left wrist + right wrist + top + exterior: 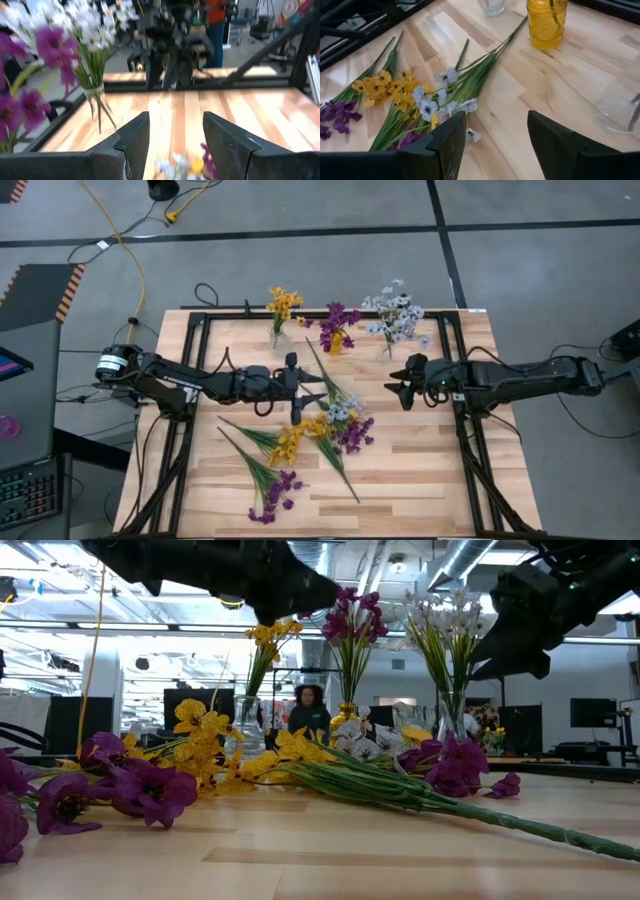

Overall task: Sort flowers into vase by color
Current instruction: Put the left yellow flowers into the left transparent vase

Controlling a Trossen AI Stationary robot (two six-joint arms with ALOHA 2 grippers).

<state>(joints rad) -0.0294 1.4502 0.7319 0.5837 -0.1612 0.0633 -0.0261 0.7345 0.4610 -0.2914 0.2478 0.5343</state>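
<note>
Three vases stand along the table's far side: a clear one with yellow flowers [283, 310], a yellow one [547, 22] with purple flowers [338, 323], and a clear one with bluish-white flowers [396, 315]. Loose sprigs lie flat in a heap [325, 420] at mid-table, mixing yellow [385, 87], white [432, 105] and purple blossoms. A purple sprig [275, 495] and a yellow one [285, 445] lie nearer the front. My left gripper [308, 388] hovers open above the heap's far end. My right gripper [397, 387] hangs open to the right of the heap, tilted down, with nothing between its fingers.
A black metal frame [200, 320] runs around the table's edges. Bare wood lies at the front right [430, 480]. A person [308, 710] stands in the room beyond the table.
</note>
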